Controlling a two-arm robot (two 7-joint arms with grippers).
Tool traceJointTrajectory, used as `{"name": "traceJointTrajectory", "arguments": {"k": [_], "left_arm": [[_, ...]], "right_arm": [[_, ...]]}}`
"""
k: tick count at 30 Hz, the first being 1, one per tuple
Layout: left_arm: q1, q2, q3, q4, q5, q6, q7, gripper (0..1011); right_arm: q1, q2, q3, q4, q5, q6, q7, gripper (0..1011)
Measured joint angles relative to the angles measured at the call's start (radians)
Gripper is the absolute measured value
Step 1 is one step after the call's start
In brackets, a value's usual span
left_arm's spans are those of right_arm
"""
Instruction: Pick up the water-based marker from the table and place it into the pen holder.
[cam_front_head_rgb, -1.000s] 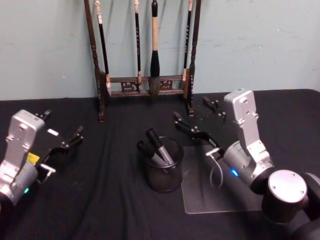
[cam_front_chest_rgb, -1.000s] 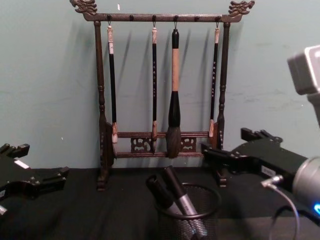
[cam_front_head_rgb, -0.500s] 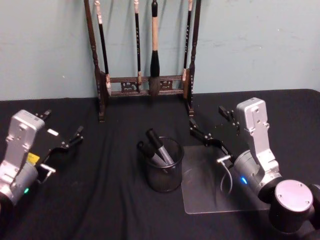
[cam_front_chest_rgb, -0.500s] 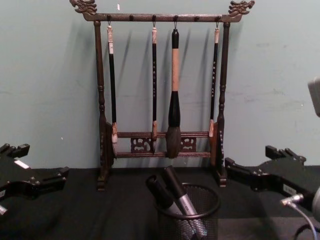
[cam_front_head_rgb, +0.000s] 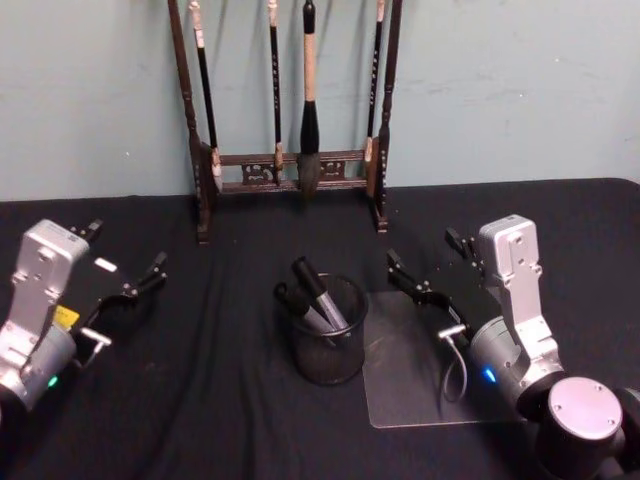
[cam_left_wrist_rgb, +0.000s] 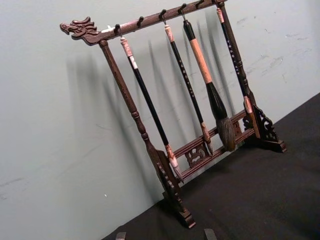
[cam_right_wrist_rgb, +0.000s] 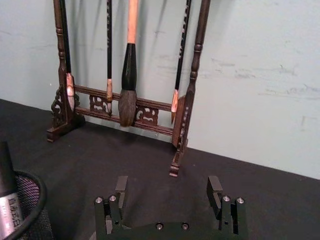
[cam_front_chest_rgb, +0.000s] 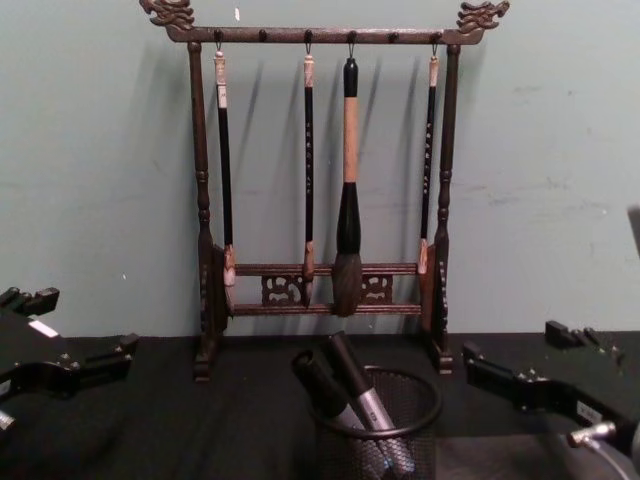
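We see the right end effector (cam_front_head_rgb: 432, 272) open and empty beside the pen holder (cam_front_head_rgb: 328, 340), which holds 2 markers (cam_front_head_rgb: 320, 295); we risk toppling it; the left end effector (cam_front_head_rgb: 125, 262) is open

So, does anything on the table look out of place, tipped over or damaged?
Nothing stands out. The pen holder stands upright on the table with two markers leaning inside. The brush rack is upright at the back. Both the left hand and the right hand are open and empty.
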Motion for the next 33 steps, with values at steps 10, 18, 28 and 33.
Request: {"name": "traceJointTrajectory", "arguments": {"k": [10, 18, 28, 33], "left_arm": [[0.0, 0.0, 0.0, 0.0, 0.0, 0.0, 0.0, 1009], [0.0, 0.0, 0.0, 0.0, 0.0, 0.0, 0.0, 1009], [0.0, 0.0, 0.0, 0.0, 0.0, 0.0, 0.0, 1009], [0.0, 0.0, 0.0, 0.0, 0.0, 0.0, 0.0, 1009]], "right_arm": [[0.0, -0.009, 0.014, 0.025, -0.005, -0.025, -0.002, 1002], [0.0, -0.009, 0.013, 0.024, -0.005, -0.024, -0.003, 1002], [0.0, -0.009, 0.012, 0.023, -0.004, -0.023, -0.002, 1002], [0.0, -0.008, 0.012, 0.022, -0.004, -0.022, -0.002, 1002]]}}
